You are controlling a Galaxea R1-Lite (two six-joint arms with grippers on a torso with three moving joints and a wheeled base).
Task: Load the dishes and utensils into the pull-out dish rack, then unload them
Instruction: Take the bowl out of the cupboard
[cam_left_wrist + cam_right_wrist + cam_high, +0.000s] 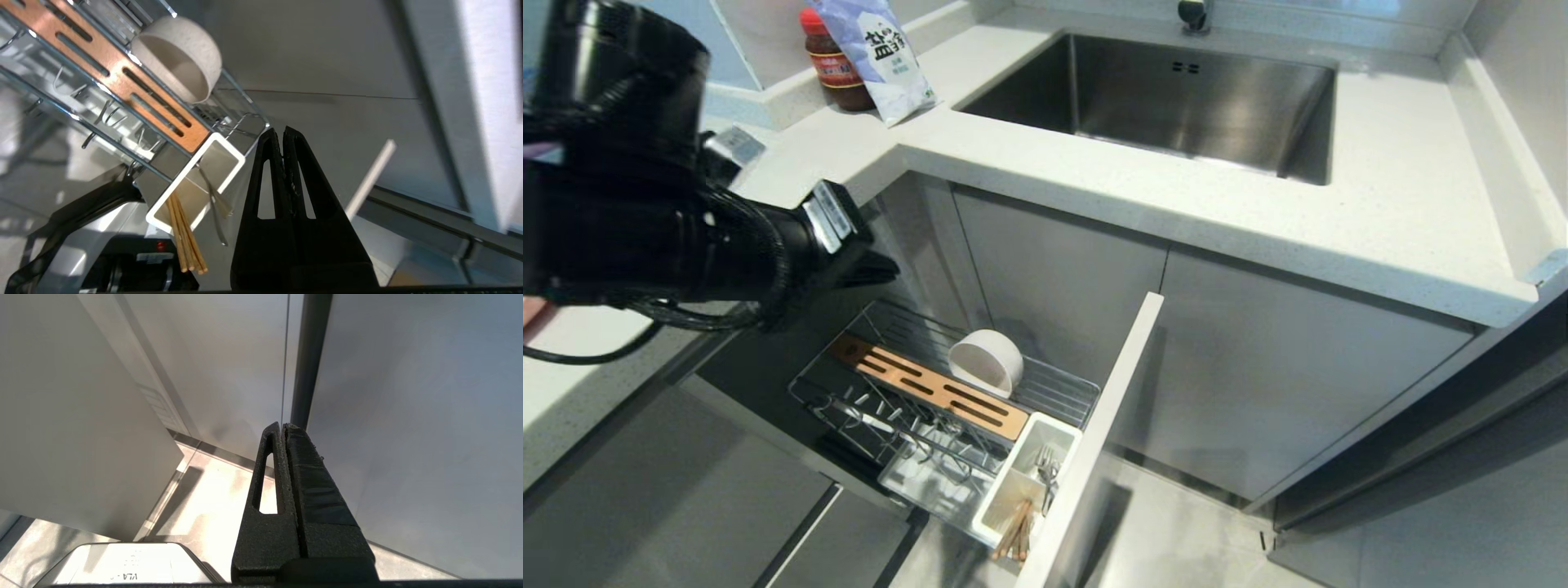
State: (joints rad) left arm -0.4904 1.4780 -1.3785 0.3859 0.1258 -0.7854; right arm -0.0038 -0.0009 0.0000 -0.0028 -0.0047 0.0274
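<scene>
The pull-out dish rack [1058,392] stands drawn out of the cabinet at lower centre of the head view, its pale panel front [1094,441] running diagonally along its right edge. Right of that panel the floor lies bare; on the rack's left the gap to the dark cabinet edge is narrow.

The left gripper [882,268] sits at centre left of the head view, above the rack's back corner and apart from it. Its fingers [267,163] are pressed together with nothing between them, as the left wrist view shows. The arm behind it fills the upper left of the head view and cuts off part of the counter there.

The cream-white bowl [987,361] lies tipped on its side on the wire floor, touching the far edge of the slotted wooden strip [931,385]. In the white cutlery holder [1027,482] at the rack's front corner, the fork [1045,472] stands in the farther compartment and the chopsticks [1015,531] in the nearer, their ends poking past its rim. The plate prongs [882,416] hold nothing. The pink plate's edge shows at the left edge of the head view.

The right gripper [282,428] appears only in its own wrist view, closed and empty, before plain cabinet panels.
</scene>
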